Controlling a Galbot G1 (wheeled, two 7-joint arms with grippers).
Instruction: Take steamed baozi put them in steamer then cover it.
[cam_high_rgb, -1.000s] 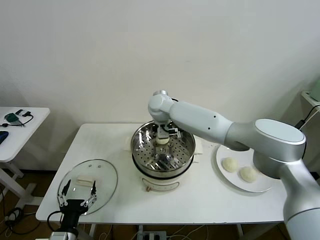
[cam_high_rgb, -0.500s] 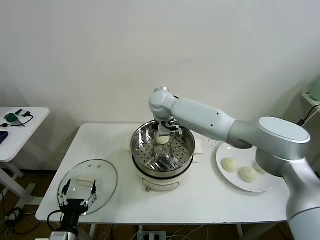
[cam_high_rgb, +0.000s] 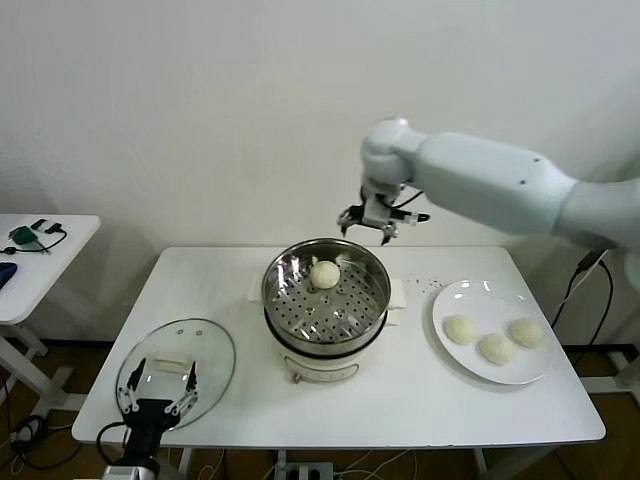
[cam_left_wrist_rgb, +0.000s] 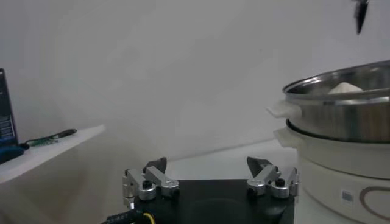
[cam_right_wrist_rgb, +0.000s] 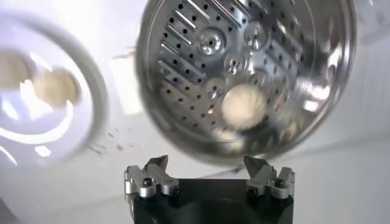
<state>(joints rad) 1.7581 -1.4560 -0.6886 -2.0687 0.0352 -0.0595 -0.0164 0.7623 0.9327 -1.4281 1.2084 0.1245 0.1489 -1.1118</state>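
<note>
1 baozi (cam_high_rgb: 324, 273) lies in the steamer (cam_high_rgb: 326, 300), below the wide, empty right claw (cam_high_rgb: 380, 222).

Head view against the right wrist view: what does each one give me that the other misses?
Only the head view shows the cover on the table, the left end effector above it, and three baozi on the plate. Only the right wrist view shows the right end effector open from behind. Both show the steamer with one baozi inside.
</note>
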